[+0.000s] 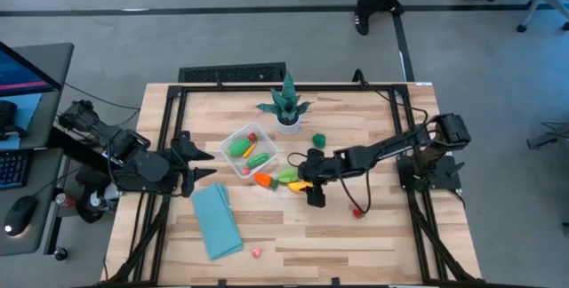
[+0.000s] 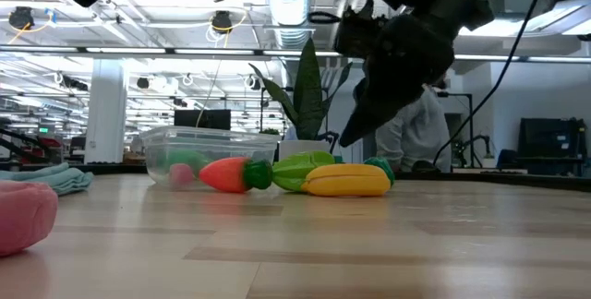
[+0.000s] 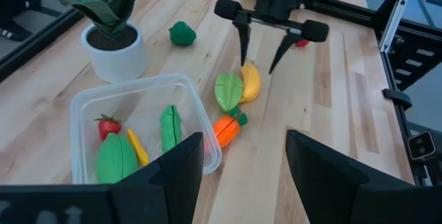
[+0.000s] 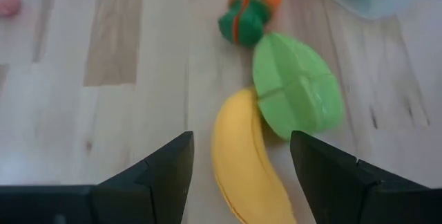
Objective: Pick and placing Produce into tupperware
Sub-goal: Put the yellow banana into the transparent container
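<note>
1. Right gripper (image 3: 261, 57) hangs over the banana (image 4: 243, 163), fingers spread with one on each side, nothing held. It looks lined up for a straddle grasp, not yet down on it.
2. Touching the banana at its 1 o'clock in the right wrist view: green leafy piece (image 4: 298, 94). Beyond that, the carrot (image 4: 253, 1). All three sit clustered just outside the tub (image 1: 233, 137), so the carry should be short.
3. In the high view the tub is at the gripper's 10 o'clock and already holds green pieces, a yellow strip and a strawberry (image 3: 107, 125).
4. Left gripper (image 1: 203, 165) waits at the tub's 8 o'clock, fingers apart, empty, above the blue cloth (image 1: 216, 222). It's clear of the right arm's path.
5. Strays: green piece (image 1: 318, 140) by the plant (image 1: 286, 103), red piece (image 1: 357, 212), pink piece (image 1: 255, 252) on the near edge.
6. No readable labels or writing anywhere.
</note>
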### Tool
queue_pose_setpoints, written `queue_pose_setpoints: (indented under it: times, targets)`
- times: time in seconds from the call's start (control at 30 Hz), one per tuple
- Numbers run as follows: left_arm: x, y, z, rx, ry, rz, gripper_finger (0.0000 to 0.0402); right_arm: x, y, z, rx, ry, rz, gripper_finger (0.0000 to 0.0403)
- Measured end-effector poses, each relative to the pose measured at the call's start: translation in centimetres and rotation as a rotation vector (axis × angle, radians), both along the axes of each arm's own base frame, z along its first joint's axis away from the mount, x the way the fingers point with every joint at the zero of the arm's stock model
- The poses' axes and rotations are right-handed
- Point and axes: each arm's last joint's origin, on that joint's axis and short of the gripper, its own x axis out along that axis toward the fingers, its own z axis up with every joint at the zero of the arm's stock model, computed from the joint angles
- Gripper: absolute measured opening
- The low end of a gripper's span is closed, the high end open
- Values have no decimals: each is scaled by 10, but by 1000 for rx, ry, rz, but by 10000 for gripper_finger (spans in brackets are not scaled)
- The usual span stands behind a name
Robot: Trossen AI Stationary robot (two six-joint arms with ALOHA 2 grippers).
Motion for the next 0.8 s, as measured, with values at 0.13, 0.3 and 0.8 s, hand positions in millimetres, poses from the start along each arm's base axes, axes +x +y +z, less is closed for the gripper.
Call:
queue_pose_setpoints:
  times: [0.13,0.3,0.8]
  targets:
    - [0,0,0,0,0,1,196,-1,-1,-9,-8,44,-1,233]
    - [0,0,0,1,-2,7,196,0,-1,-20,-19,87,5,233]
    - [0,0,0,4,-6,17,197,2,-5,-36,16,145,18,233]
